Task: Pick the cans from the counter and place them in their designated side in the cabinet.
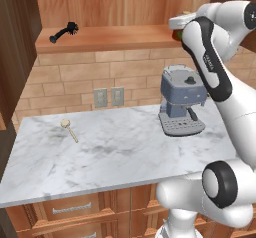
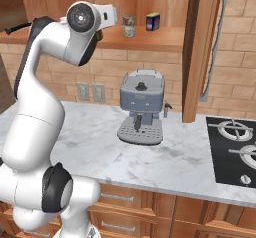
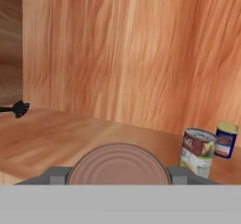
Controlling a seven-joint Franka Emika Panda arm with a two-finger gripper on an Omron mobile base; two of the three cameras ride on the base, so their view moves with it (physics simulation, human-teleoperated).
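Note:
My gripper (image 3: pixel 117 177) is shut on a dark red can (image 3: pixel 117 165), whose round lid sits between the two grey fingertips (image 3: pixel 56 175). It hangs over the cabinet's plank shelf (image 3: pixel 56 133). In the left base view the hand (image 1: pixel 178 24) is at the shelf's right end, with a bit of the red and green can (image 1: pixel 175 35) under it. The silver can with a yellow-and-red label (image 3: pixel 197 152) (image 2: pixel 129 26) stands upright on the shelf to the right of the held one. The marble counter (image 1: pixel 100 152) (image 2: pixel 190 162) lies below.
A blue can with a yellow lid (image 3: pixel 227 140) (image 2: pixel 153 21) stands beside the silver one. A black brush (image 1: pixel 65 32) (image 3: pixel 16 108) lies at the shelf's left end. A grey coffee machine (image 1: pixel 181 102) (image 2: pixel 141 107) and a wooden spoon (image 1: pixel 69 129) are on the counter, with a stove (image 2: pixel 235 147) at the right.

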